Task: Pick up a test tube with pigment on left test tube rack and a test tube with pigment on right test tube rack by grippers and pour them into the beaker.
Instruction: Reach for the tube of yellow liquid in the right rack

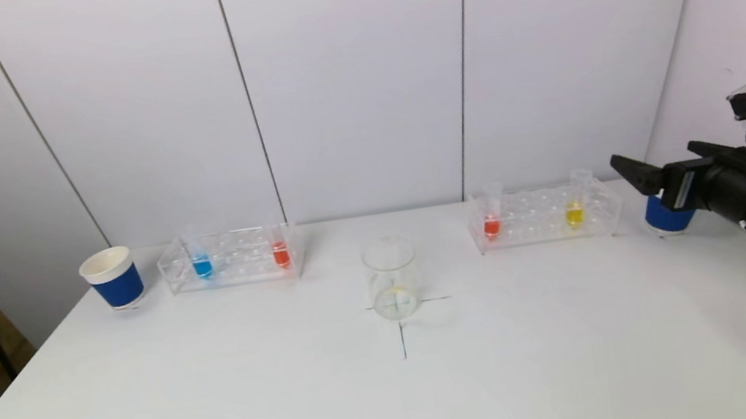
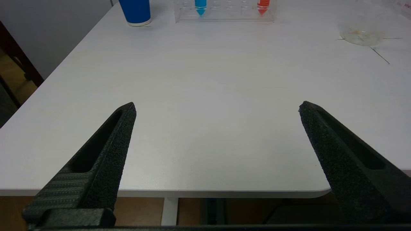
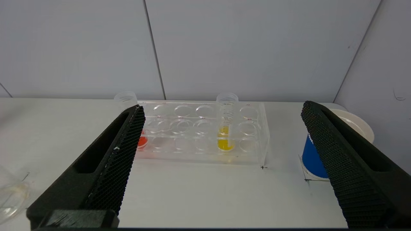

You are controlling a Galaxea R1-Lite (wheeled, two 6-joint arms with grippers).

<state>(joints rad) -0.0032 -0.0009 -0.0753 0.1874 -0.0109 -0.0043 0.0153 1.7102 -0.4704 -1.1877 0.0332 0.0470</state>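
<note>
Right end effector (image 3: 221,109) gapes wide — yellow tube (image 3: 225,128) stands ahead in right rack (image 3: 205,134), untouched.

A white table (image 1: 225,409) carries two blue cups (image 1: 112,278) (image 1: 666,216), two clear racks (image 1: 232,258) (image 1: 544,216) and a centre-frame beaker (image 1: 391,278)

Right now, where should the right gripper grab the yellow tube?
Grip the bare neck under the rim of the yellow tube, from the front. It stands upright, neck clear above the rack; neighbouring holes are empty. The right gripper is open and faces it.
</note>
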